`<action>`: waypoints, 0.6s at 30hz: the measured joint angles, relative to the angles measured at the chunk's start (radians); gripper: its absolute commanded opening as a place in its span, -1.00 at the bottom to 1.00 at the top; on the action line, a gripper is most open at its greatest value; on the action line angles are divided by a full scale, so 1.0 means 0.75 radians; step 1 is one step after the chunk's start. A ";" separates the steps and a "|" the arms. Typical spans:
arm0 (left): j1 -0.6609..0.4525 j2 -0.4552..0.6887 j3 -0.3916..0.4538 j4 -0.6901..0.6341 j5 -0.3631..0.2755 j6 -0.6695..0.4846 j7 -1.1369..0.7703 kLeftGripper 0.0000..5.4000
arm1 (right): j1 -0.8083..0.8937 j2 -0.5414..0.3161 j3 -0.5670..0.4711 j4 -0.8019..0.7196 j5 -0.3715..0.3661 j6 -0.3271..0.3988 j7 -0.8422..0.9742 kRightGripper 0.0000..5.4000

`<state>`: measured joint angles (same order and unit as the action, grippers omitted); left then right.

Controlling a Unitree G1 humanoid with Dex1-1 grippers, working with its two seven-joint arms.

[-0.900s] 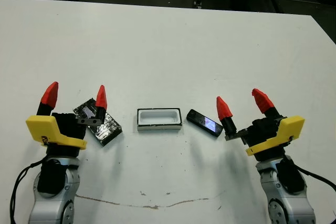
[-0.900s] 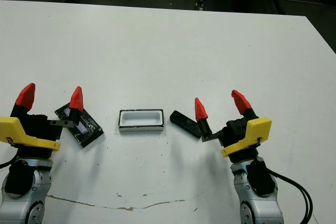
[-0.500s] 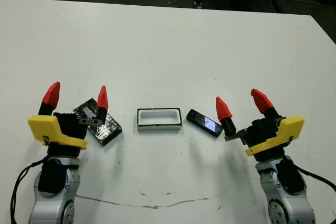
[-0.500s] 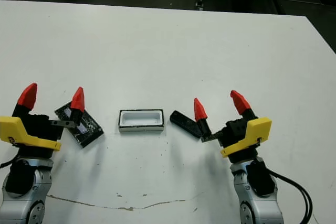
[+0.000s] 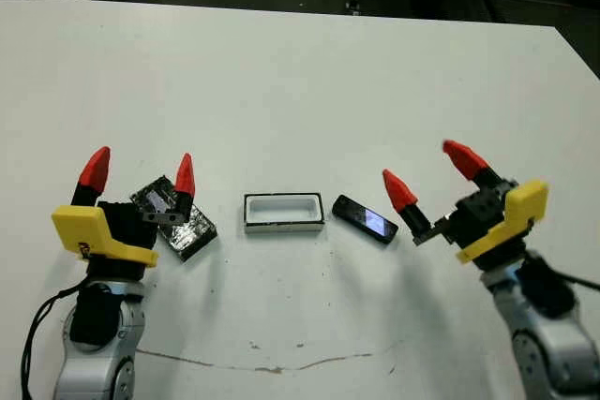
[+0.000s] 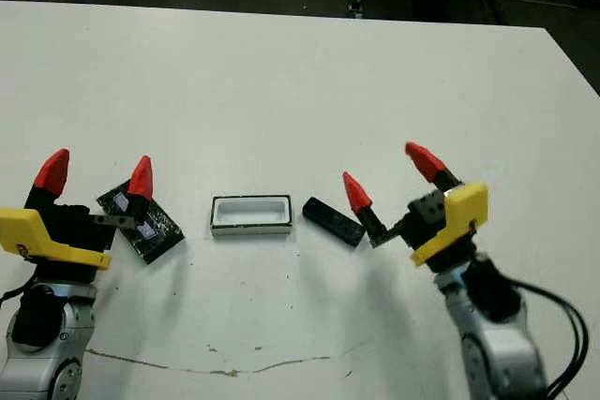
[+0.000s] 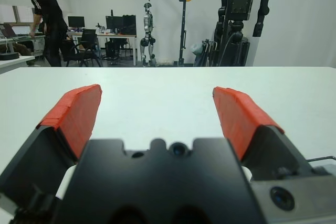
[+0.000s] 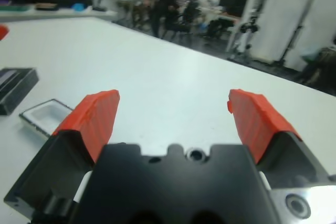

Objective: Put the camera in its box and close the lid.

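Right tool (image 5: 434, 170), fingers spread, hovers just beside the camera (image 5: 365, 219)

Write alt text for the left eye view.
Small white-lined open box sits mid-table between a speckled black rectangular lid and a slim glossy black camera bar. Open left gripper and right gripper hover nearby, both empty.

camera (image 5: 365, 219): glossy black bar, bluish sheen on face
box (image 5: 284, 213): matt white recess, pale outer sides with dark edges
lid (image 5: 174, 217): black, silvery glitter speckle, shiny strip window
desk (image 5: 281, 91): smooth matt white, scuffed near front edge
left gripper (image 5: 139, 168): matt red fingertips, yellow plastic housing
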<state>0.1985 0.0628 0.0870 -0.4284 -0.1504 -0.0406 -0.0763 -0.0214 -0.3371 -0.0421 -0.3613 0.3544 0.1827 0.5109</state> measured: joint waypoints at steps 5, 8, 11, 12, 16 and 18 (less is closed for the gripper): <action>0.002 -0.005 -0.003 0.001 -0.012 0.000 -0.005 1.00 | -0.111 -0.095 0.020 0.045 0.006 0.092 0.102 1.00; 0.002 -0.006 -0.004 0.004 -0.012 0.000 -0.004 1.00 | -0.159 -0.120 0.039 0.098 0.008 0.097 0.172 1.00; 0.003 -0.006 -0.010 0.004 0.004 0.002 0.002 1.00 | -0.186 -0.137 0.066 0.128 -0.002 0.097 0.224 1.00; 0.003 -0.006 -0.010 0.004 0.007 0.003 0.002 1.00 | -0.187 -0.143 0.076 0.131 -0.010 0.098 0.236 1.00; 0.003 -0.010 -0.012 0.004 -0.004 0.005 0.002 1.00 | -0.188 -0.163 0.111 0.136 -0.023 0.118 0.273 1.00; 0.003 -0.013 -0.013 0.005 -0.009 0.004 0.000 1.00 | -0.188 -0.167 0.121 0.137 -0.026 0.118 0.280 1.00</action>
<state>0.2010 0.0531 0.0772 -0.4250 -0.1570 -0.0374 -0.0765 -0.1623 -0.4623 0.0490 -0.2586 0.3349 0.2714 0.7206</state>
